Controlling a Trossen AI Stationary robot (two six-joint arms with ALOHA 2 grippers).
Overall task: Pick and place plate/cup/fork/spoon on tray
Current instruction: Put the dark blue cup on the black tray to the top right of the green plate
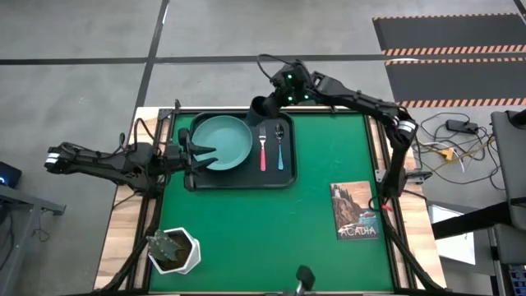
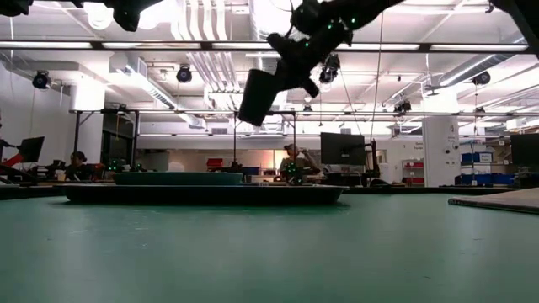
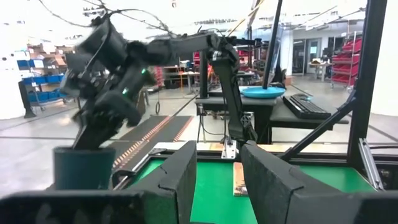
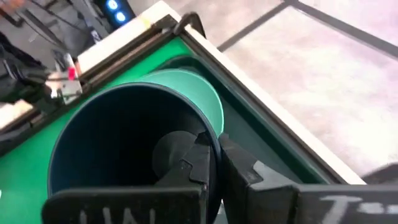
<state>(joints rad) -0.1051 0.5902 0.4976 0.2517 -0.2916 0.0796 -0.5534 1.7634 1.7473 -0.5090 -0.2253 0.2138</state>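
Observation:
A black tray point(image 1: 283, 177) lies on the green mat at the far left. On it rest a teal plate point(image 1: 222, 141), a pink-handled fork point(image 1: 263, 148) and a blue-handled spoon point(image 1: 279, 146). My right gripper point(image 4: 217, 155) is shut on the dark cup point(image 1: 260, 106), held high over the tray's far edge. In the low view the cup point(image 2: 256, 97) hangs tilted well above the tray point(image 2: 202, 194). My left gripper point(image 3: 217, 180) stands open and level at the tray's left side, nothing between its fingers. My right gripper pinches the cup's wall at the rim point(image 4: 215, 140), one finger point(image 4: 186, 158) inside the cup and one point(image 4: 249, 171) outside. It comes at the cup slanting down from the table's far right. The cup is lifted clear and tilted, hanging below the fingers.
A book point(image 1: 355, 210) lies on the mat near the right edge. A white plant pot point(image 1: 174, 252) stands at the near left corner. Bare green mat point(image 1: 271, 230) stretches between them. Cables lie off the table to the right.

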